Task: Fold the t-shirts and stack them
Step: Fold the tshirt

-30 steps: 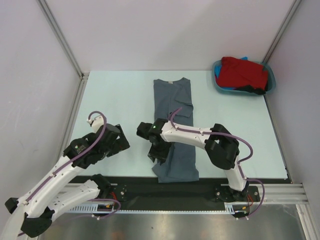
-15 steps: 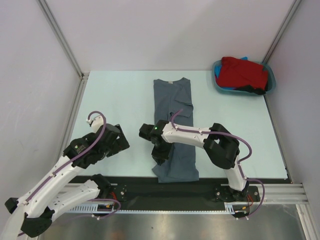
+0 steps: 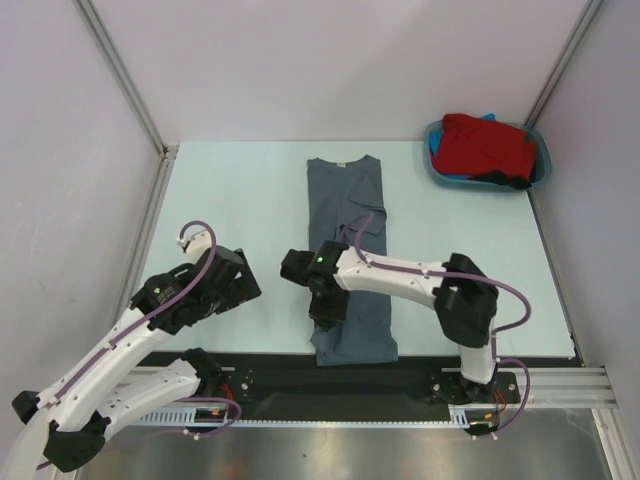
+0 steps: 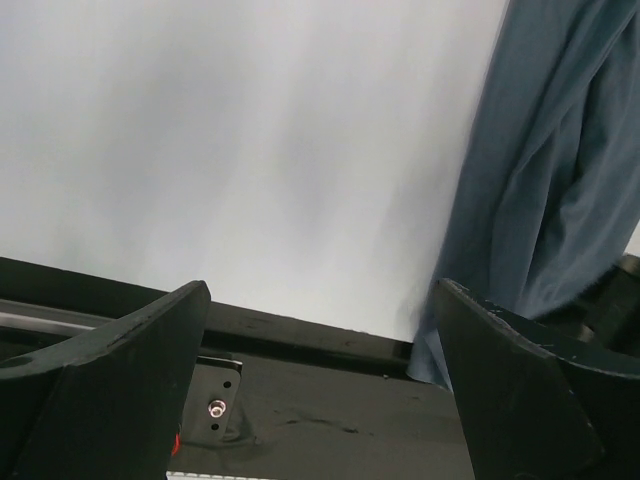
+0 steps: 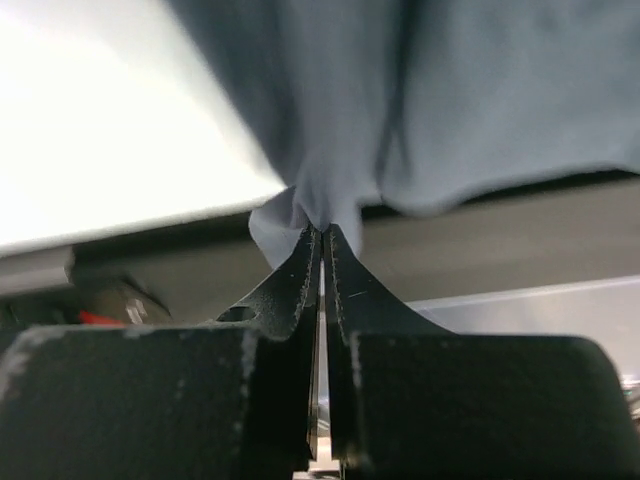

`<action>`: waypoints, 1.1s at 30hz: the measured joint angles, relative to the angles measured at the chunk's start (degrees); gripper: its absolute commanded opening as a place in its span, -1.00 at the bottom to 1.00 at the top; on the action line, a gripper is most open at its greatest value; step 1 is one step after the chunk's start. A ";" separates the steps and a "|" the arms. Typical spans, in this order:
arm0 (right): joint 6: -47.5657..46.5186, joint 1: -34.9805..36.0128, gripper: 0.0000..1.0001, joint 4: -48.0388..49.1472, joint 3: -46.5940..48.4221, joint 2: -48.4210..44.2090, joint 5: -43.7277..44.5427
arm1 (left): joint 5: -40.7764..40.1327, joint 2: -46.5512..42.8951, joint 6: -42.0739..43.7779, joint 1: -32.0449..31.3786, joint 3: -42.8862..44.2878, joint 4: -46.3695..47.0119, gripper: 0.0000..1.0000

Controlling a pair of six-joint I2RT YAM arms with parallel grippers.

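From above, the slate-grey t-shirt [image 3: 345, 190] lies in a long strip mid-table [image 3: 230, 190]. The right gripper [image 3: 328, 316] is down on its near left edge, the left gripper [image 3: 238, 288] hovers off to the left, and the red t-shirt [image 3: 487, 143] is heaped in the teal tub [image 3: 541, 150] far right. Left wrist: fingers [image 4: 120, 370] spread wide, nothing between them, grey cloth lying at the right. Right wrist: fingers [image 5: 290, 280] pressed tight together, pinching a small fold of the grey shirt's edge.

We see the slate-grey t-shirt [image 3: 345, 195] folded into a long strip on the worktop [image 3: 240, 190], collar far; the red t-shirt [image 3: 487, 145] lies crumpled in the tub [image 3: 545, 155].
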 measured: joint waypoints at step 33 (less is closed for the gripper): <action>1.46 1.84 0.67 -8.57 -30.93 -31.71 8.33 | 29.05 10.69 13.79 -0.35 -7.87 18.51 0.99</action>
